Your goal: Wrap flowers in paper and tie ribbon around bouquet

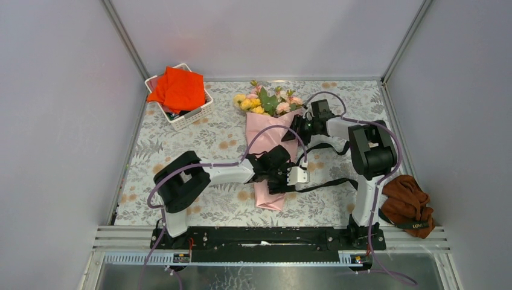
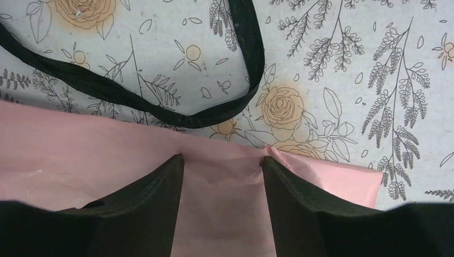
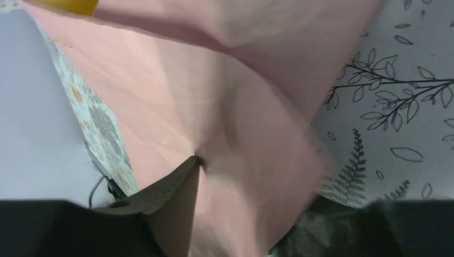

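Observation:
The bouquet point(image 1: 265, 130) lies lengthwise on the table, a pink paper point(image 2: 64, 160) cone with the flowers point(image 1: 268, 99), yellow and pink blooms with green leaves, at its far wide end. My left gripper point(image 1: 281, 175) reaches across the cone's lower part. In the left wrist view the left gripper point(image 2: 222, 159) is partly open on the bouquet, with paper under both fingers. My right gripper point(image 1: 296, 130) is at the cone's upper right edge. One finger point(image 3: 184, 182) dents the paper point(image 3: 251, 123); the other is mostly hidden under a flap. The black ribbon point(image 2: 160, 110) loops on the tablecloth just beyond the cone and trails right point(image 1: 329, 182).
A white basket point(image 1: 194, 116) holding an orange-red cloth point(image 1: 179, 89) stands at the back left. A brown cloth point(image 1: 407, 202) lies at the near right with a ribbon end across it. Grey walls close in the table on three sides.

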You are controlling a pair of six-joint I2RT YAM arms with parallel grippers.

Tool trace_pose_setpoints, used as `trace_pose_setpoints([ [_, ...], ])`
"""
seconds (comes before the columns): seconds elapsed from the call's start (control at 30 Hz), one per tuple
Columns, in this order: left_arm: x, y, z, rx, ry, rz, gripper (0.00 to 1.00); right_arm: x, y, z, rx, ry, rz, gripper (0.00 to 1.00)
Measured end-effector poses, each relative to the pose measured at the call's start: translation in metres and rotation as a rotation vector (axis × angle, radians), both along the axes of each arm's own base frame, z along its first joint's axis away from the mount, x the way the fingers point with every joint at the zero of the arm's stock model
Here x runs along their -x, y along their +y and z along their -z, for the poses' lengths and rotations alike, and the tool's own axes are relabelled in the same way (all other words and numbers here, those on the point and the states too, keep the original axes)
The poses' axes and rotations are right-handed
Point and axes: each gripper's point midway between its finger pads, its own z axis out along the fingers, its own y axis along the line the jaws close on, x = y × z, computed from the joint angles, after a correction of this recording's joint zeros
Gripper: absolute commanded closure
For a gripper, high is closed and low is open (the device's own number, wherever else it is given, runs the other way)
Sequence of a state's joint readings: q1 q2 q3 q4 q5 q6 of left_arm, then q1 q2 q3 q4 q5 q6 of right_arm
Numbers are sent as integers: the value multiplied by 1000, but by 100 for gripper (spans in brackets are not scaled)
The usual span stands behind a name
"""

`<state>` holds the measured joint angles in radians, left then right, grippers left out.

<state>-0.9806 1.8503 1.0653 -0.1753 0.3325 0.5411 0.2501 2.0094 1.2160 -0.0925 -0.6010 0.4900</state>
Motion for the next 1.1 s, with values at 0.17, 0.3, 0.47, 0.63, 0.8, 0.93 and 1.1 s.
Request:
trace_pose_setpoints([
  [0.17,0,-1,-1,-2,-3,10,37,5,9,13,-57,28,8,100],
  [0.3,-2,2,-5,-26,40,20,31,3,13,10,-86,31,20,100],
  [0.47,-14,-1,-41,7,131,20,15,-3,23,0,-128,24,24,100],
  [0.63,-43,-35,-87,162,100,-37,20,-26,32,-6,-157,-11,12,100],
  [0.8,-75,-62,-62,171,103,-138,22,-37,37,-1,-169,-17,-7,100],
  [0.93,-88,-61,-22,112,121,-210,20,-39,37,5,-158,-12,-23,100],
  [1.1,-111,-60,-6,92,65,-295,20,-39,37,3,-148,-19,-39,100],
])
